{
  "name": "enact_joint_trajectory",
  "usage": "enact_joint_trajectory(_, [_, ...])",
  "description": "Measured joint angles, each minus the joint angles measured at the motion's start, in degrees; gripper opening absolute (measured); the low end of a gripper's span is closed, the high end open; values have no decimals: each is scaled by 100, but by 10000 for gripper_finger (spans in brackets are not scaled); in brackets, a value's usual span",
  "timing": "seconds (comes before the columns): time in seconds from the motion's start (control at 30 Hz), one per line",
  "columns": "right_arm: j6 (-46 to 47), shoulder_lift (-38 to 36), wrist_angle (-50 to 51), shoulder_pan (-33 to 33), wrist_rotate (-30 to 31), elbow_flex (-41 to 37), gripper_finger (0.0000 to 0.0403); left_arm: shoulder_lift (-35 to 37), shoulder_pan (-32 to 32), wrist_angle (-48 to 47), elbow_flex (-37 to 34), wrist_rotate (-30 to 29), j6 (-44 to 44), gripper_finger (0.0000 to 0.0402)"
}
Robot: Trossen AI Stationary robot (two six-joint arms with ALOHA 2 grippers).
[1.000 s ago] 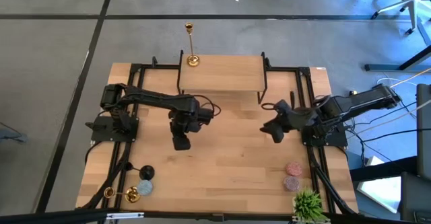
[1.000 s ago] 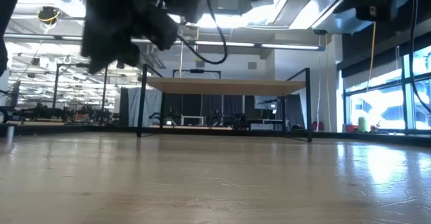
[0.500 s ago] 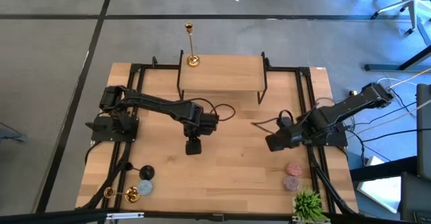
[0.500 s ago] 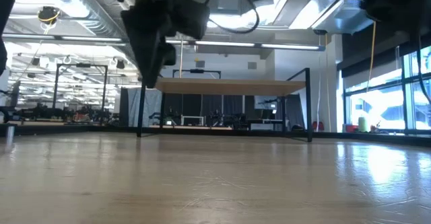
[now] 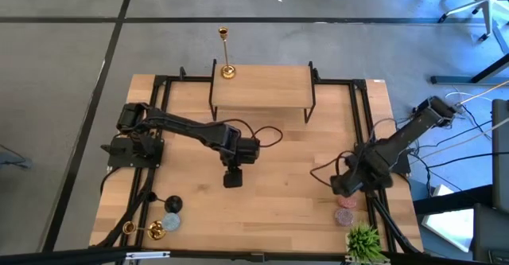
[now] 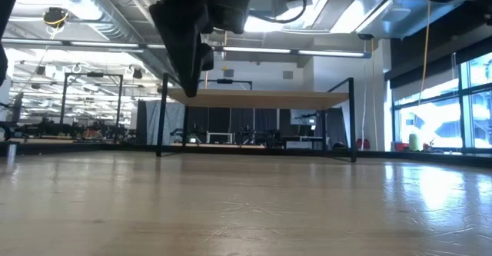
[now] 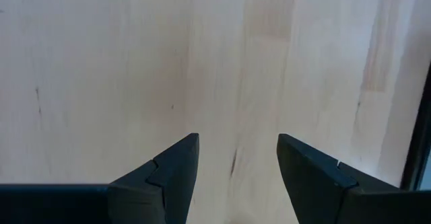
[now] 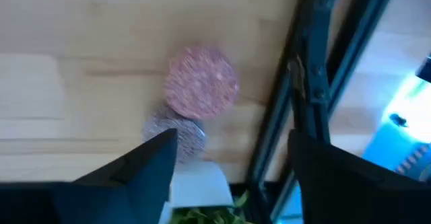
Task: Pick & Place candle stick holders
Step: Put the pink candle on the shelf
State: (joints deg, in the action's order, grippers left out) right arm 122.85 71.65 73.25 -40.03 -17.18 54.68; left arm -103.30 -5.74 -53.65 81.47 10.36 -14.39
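Observation:
One gold candle stick holder [image 5: 226, 54] stands upright with its round base on the far left corner of the wooden shelf [image 5: 262, 87]. A second candle stick holder [image 5: 143, 230] lies on its side at the table's near left corner. My left gripper [image 5: 232, 177] [image 7: 238, 163] hangs open over bare wood at the table's middle, pointing steeply down, nothing between its fingers. In the low view it shows at the upper left [image 6: 190, 56]. My right gripper [image 5: 342, 187] [image 8: 232, 163] is open near the table's right side, pointing down above a pink disc [image 8: 201, 83] and a grey disc [image 8: 176, 133].
The pink disc [image 5: 347, 199] and grey disc [image 5: 343, 216] lie near the right rail, with a green plant [image 5: 363, 241] at the near right corner. A black candle stick holder and a pale blue disc [image 5: 170, 221] lie by the fallen gold holder. Black frame rails [image 5: 371, 209] run along both sides.
My left gripper has gone toward the table's right and near edge and tipped further down. My right gripper has swung toward the near right corner, sunk, and turned from nearly level to pointing down over the discs. Both gold candle stick holders stayed where they were.

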Motion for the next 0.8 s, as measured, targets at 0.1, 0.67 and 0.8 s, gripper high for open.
enact_joint_trajectory(0.1, [90,200,-169,-93,-36,0,311,1,-24,-7,0,-279,2,198])
enact_joint_trajectory(0.67, [1111,790,-1470,-657,197,-691,319,3,-28,-87,0,-176,-90,198])
enact_joint_trajectory(0.8, [1188,795,-1467,-704,209,-699,319,3,-28,-136,0,-175,-86,198])
